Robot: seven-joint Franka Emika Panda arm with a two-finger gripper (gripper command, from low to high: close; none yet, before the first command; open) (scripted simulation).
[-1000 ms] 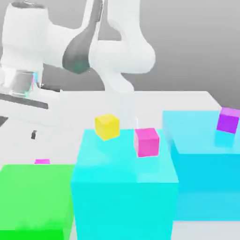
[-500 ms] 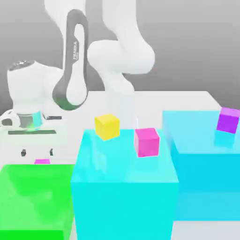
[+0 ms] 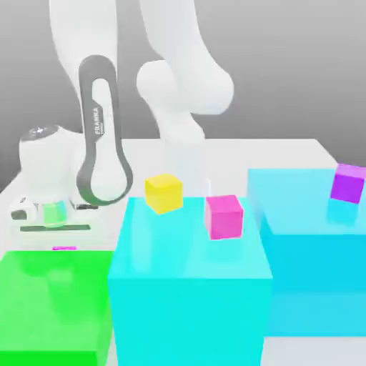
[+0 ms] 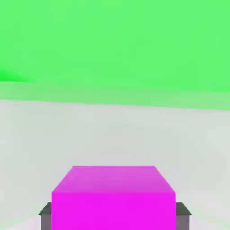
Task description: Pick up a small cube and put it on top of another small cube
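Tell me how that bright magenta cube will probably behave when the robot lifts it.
The magenta cube will likely stay stiff, since its edges look straight and its faces flat. It probably won't roll or tip easily, being squat and flat-sided. Slipping seems unlikely, as the pincer grips it on opposite sides.

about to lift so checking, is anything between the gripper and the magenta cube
Nothing visible: the gripper is closed on the magenta cube, a finger at each side. The green block stands across a pale gap.

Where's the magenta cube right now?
Hand view: the magenta cube sits between the pincer's fingers. Exterior view: toward the left, just behind the green block.
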